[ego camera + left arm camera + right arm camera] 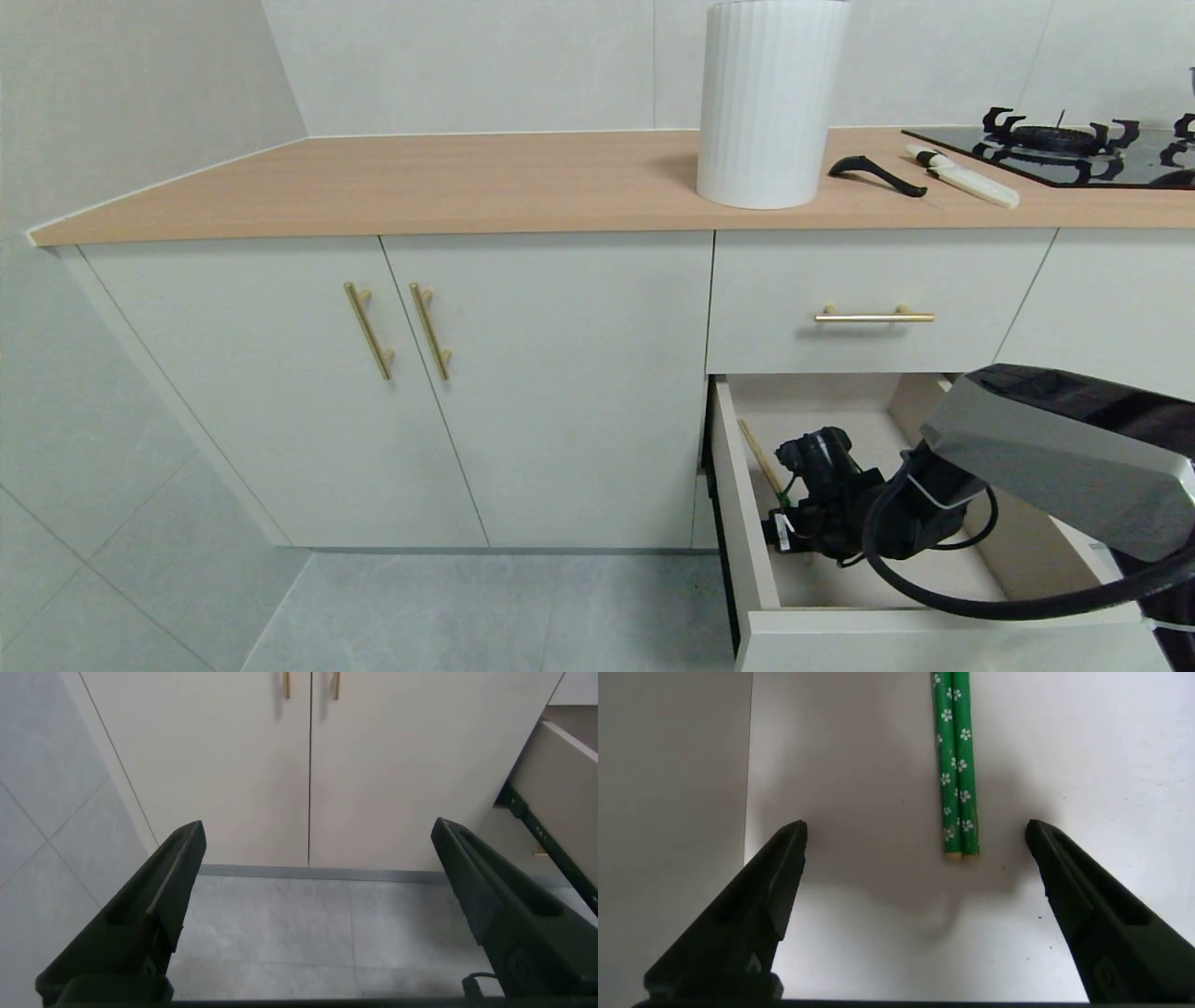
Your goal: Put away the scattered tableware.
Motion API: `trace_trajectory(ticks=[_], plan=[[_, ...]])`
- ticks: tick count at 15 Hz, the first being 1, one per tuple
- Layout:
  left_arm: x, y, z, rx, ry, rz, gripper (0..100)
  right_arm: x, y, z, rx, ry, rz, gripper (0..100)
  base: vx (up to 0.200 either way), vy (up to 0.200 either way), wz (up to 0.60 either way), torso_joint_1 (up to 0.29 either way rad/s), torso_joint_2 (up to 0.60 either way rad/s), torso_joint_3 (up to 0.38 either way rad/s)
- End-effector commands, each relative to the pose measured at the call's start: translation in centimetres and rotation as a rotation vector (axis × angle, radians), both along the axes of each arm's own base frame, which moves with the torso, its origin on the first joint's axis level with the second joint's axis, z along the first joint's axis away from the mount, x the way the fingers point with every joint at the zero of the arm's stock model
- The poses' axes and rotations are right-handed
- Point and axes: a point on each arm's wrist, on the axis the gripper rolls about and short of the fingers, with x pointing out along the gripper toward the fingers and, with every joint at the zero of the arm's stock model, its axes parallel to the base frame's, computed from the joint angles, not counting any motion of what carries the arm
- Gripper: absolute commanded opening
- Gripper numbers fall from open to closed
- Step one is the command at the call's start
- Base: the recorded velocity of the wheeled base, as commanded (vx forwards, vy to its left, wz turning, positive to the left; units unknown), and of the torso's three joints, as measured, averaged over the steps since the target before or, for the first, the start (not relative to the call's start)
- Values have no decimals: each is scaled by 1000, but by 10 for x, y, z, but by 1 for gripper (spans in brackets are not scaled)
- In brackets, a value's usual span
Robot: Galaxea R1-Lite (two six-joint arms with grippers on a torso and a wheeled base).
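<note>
Open drawer [744,537], chopsticks [956,765] lying inside

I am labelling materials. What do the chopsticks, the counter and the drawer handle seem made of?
Chopsticks: likely wood or bamboo, painted green with white flowers, pale bare tips. Counter: wood-look, matte, probably laminate by its even grain. Handle: gold-toned metal, it seems, by its sheen.

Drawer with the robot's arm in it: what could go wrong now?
1. The right gripper hangs open low in the drawer, right by the chopsticks. Pulling out, it might nudge them or catch the drawer's wall.
2. The knife and spoon lie near the counter's front edge. A clumsy grab might push one off.
3. The drawer juts out, so it could get bumped.
</note>
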Motion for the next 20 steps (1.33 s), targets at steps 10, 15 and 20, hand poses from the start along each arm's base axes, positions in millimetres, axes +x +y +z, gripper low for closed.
trace_trajectory(ticks=[10, 15, 20], plan=[[0, 0, 0, 0, 0, 1, 100, -50, -30, 164, 44, -346, 43, 100, 0, 0, 0, 0, 0, 0], [0, 0, 0, 0, 0, 1, 100, -68, -44, 207, 15, -478, 0, 100, 0, 0, 0, 0, 0, 0], [0, 0, 0, 0, 0, 1, 100, -71, -69, 230, -20, -560, -44, 100, 0, 0, 0, 0, 0, 0]])
